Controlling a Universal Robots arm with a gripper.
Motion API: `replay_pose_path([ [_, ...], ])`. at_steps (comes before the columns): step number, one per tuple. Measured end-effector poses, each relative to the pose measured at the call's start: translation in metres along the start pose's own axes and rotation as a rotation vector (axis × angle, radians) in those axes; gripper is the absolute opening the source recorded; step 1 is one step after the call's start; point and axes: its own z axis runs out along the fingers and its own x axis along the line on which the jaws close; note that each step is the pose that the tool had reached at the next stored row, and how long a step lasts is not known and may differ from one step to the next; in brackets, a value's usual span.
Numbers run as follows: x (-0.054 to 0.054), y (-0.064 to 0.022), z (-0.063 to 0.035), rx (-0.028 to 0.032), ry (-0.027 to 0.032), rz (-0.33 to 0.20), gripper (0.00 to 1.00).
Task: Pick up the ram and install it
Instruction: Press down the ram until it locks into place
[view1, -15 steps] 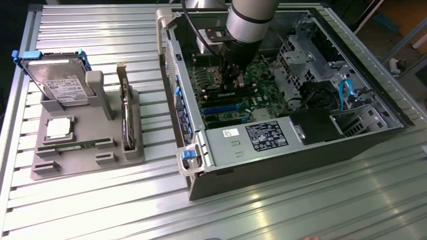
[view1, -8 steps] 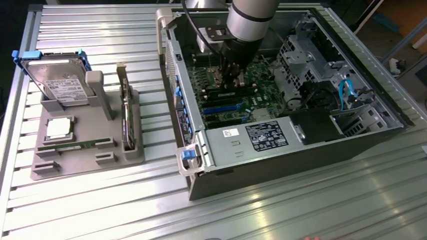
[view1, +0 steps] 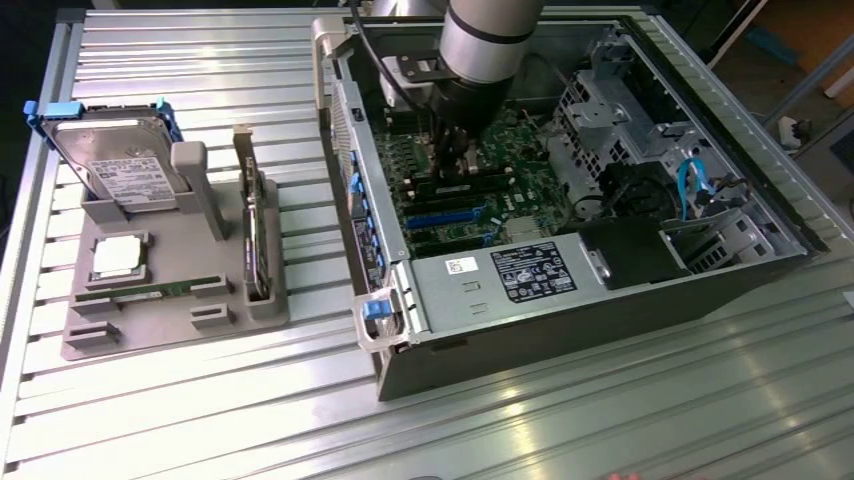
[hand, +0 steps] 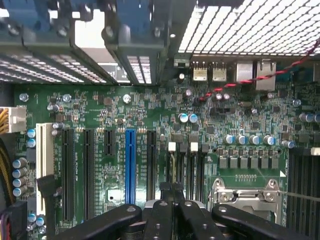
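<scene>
The ram (view1: 134, 291), a thin green stick, is in a memory slot on the motherboard, inside the computer. My gripper (view1: 461, 168) is right at it, reaching down inside the open computer case (view1: 561, 330) over the green motherboard (view1: 400, 160). In the wrist view the gripper (hand: 172, 189) has its black fingers (hand: 192, 215) pressed together just above the narrow memory slots (hand: 189, 167) with white end clips. I see nothing held between the fingers.
The grey holder at the exterior view's left, outside the computer, carries a hard drive (view1: 127, 175), a silver square processor (view1: 118, 255) and a dark card (view1: 254, 230) standing on edge. On the board are a blue slot (hand: 130, 165), black slots (hand: 68, 170) and the processor socket (hand: 245, 197). Case walls surround the arm.
</scene>
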Motion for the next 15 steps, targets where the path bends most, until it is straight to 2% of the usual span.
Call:
replay_pose_path([
  [7, 0.0, 0.0124, 0.0, 0.0137, 0.0, 0.0, 0.11],
  [12, 0.0, 0.0184, 0.0, 0.0203, -0.0001, -0.001, 0.11],
  [15, 0.0, 0.0191, 0.0, 0.0212, -0.0002, -0.001, 0.11],
])
